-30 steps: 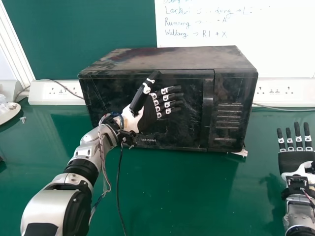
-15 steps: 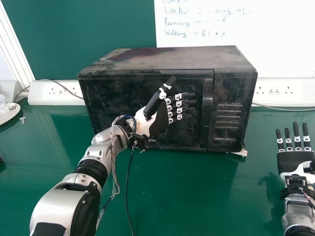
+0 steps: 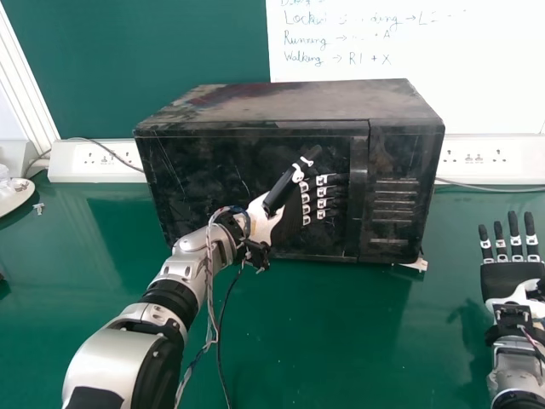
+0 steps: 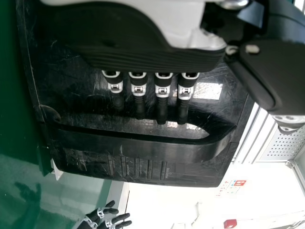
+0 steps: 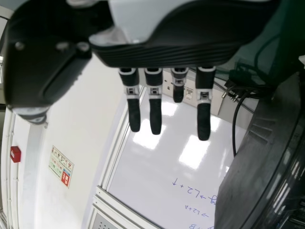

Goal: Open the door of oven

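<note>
Boxy, scratched black oven [image 3: 298, 102], door [image 3: 204, 162] closed, stood at twelve o'clock on glossy green table [image 3: 324, 341]. Left hand [image 3: 289, 218], straight-fingered, was at nine o'clock from smooth bar handle [image 3: 358, 204]; right hand [image 3: 511, 279], open, at four o'clock from oven.

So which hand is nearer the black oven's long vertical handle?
Left: the black-fingered left hand is just left of the handle; the right hand is past the right side of the oven.
</note>
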Robot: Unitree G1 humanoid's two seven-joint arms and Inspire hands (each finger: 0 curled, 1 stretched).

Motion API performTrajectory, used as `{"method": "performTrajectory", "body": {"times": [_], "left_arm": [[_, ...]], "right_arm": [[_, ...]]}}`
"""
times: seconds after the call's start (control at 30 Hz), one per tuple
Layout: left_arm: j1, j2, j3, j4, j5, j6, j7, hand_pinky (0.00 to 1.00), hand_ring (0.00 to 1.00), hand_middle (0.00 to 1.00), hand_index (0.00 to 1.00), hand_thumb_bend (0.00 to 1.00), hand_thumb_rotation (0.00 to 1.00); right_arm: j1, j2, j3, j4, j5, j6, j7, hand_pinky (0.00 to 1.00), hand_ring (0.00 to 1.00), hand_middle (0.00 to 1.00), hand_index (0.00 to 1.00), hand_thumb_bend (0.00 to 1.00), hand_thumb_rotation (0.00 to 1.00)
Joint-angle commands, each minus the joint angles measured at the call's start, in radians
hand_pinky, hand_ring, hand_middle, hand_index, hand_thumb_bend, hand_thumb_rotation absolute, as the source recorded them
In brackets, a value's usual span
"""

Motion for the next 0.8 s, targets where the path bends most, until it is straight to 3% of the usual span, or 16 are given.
{"method": "performTrajectory", "body": {"times": [0.0, 0.77], "left_arm": [[-0.026, -0.003, -0.006, 0.014, 0.011, 0.008, 0.019, 0.51, 0.70, 0.76, 0.78, 0.91, 0.91], [-0.067, -0.057, -0.008, 0.028, 0.034, 0.047, 0.073, 0.53, 0.71, 0.77, 0.81, 0.88, 0.92]], "right_arm": [[-0.011, 0.008, -0.002, -0.001, 0.001, -0.005, -0.005, 0.95, 0.98, 1.00, 0.96, 1.00, 0.89], [-0.009, 0.011, -0.006, -0.005, 0.007, 0.001, -0.003, 0.96, 0.99, 1.00, 0.97, 1.00, 0.92]]}}
